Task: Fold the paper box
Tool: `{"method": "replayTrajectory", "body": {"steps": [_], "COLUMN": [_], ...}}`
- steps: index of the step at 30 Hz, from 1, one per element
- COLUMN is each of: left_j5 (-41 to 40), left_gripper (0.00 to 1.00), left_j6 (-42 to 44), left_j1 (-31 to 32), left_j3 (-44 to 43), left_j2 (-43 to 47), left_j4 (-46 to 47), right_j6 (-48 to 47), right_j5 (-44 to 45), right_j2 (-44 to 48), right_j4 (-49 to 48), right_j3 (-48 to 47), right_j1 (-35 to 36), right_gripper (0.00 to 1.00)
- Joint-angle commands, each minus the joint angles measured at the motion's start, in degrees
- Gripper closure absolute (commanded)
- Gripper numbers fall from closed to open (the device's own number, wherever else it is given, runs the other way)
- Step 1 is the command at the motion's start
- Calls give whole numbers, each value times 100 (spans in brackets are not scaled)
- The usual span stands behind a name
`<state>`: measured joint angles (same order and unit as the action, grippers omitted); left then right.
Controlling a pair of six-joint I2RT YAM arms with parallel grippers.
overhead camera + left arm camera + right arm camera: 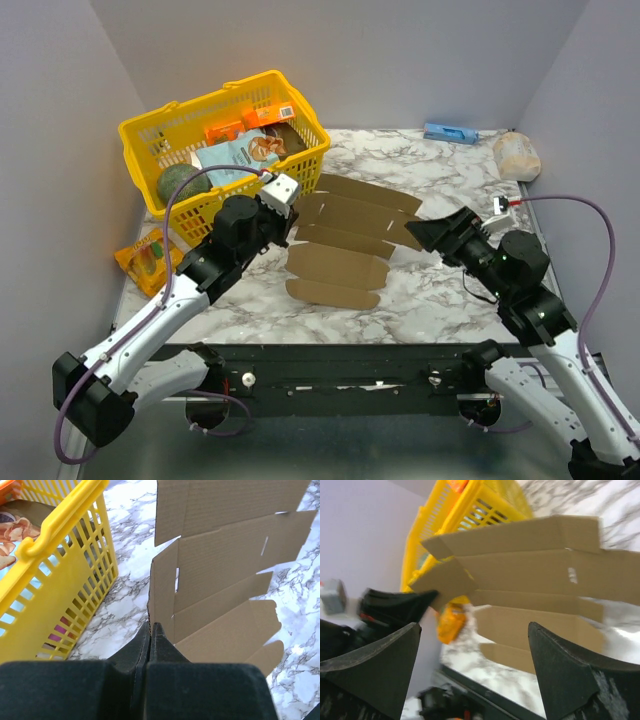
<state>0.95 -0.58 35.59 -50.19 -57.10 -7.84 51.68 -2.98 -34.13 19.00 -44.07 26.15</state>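
Note:
The paper box (345, 240) is a flat brown die-cut cardboard sheet with notched flaps, held up above the marble table. My left gripper (283, 228) is shut on its left edge; in the left wrist view (150, 626) the jaws pinch the sheet's edge (215, 575), which is lifted well off the table. My right gripper (420, 235) is open and empty just off the sheet's right side. The right wrist view shows the sheet (530, 580) ahead between the spread fingers (560, 660).
A yellow basket (140, 135) with packets and a green item stands at the back left, close to my left gripper. An orange packet (150, 260) lies at the left edge. A small blue box (448, 132) and a pale bag (517, 155) sit at the back right.

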Motion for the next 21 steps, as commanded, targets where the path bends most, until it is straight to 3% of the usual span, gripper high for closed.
{"method": "replayTrajectory", "body": {"steps": [1,4,13,21], "left_j5": [-464,-332,-737,-1614], "left_gripper": [100,100,100,100], "left_j6": [426,646,1016,1297], "left_j1": [412,624,1195,1599], "left_j3": [220,440,669,783], "left_j2": [199,340,428,454], "left_j4": [361,563,748,757], "right_j6": [2089,2645,4086,5079], "right_j5": [-729,-643,-423,-677], "right_j2": [-382,-699,-1060,-1385], "right_j4": [-1353,-1830,-2004,-2208], "right_j3": [688,804,1067,1436], "right_j1": [13,13,13,13], "right_gripper": [6,7,5,5]}}
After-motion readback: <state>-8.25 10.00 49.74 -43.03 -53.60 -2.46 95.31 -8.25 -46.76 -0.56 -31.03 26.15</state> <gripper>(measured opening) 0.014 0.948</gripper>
